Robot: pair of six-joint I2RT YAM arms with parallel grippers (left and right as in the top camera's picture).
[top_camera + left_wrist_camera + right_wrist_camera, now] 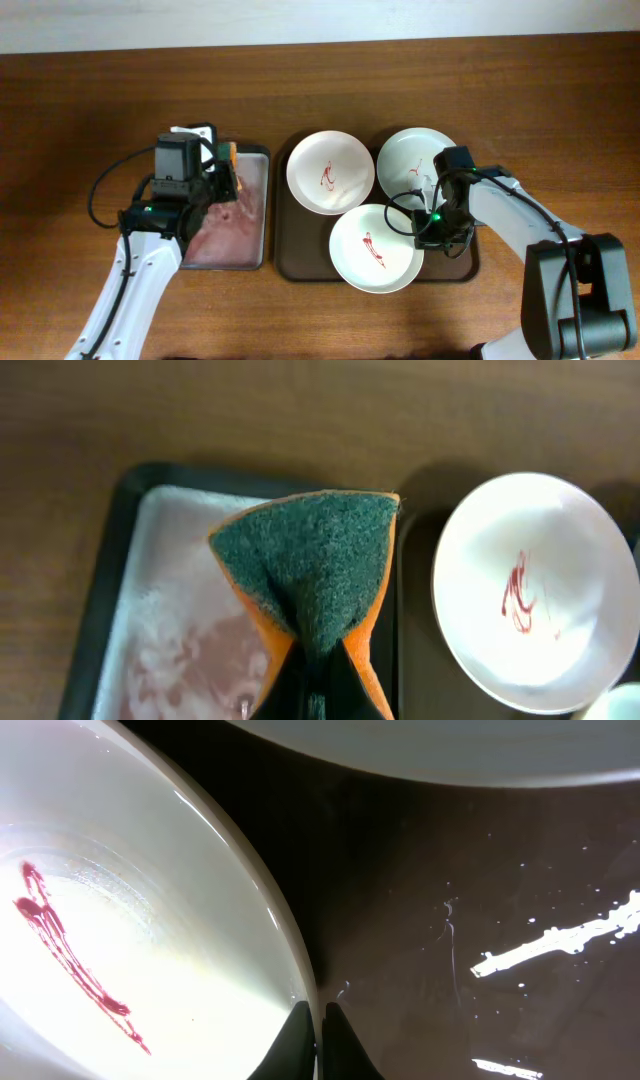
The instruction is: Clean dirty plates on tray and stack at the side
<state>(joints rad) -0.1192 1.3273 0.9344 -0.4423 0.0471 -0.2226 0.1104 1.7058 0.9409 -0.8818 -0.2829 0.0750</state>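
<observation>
Pinching folded green-orange sponge [310,575], left gripper [318,695] is hovering over small pink tray [165,580]. Just right of it, brown tray [293,245] is holding 3 plates, each smeared red: back-left plate [330,172], back-right plate [412,158], front plate [375,250]. Right gripper [318,1025] is squeezing front plate's right rim between nearly closed fingers.

- The near plate [376,262] was white with a thin red smear.
- The far-left plate [330,172] and far-right plate [405,150] were white, each smeared red.
- The tray [290,255] was dark brown.
- The smaller tray [112,560] had a black rim and a pinkish, pale-streaked inside.
- The sponge [310,560] was green over orange.
- The table [560,100] was brown wood grain.
</observation>
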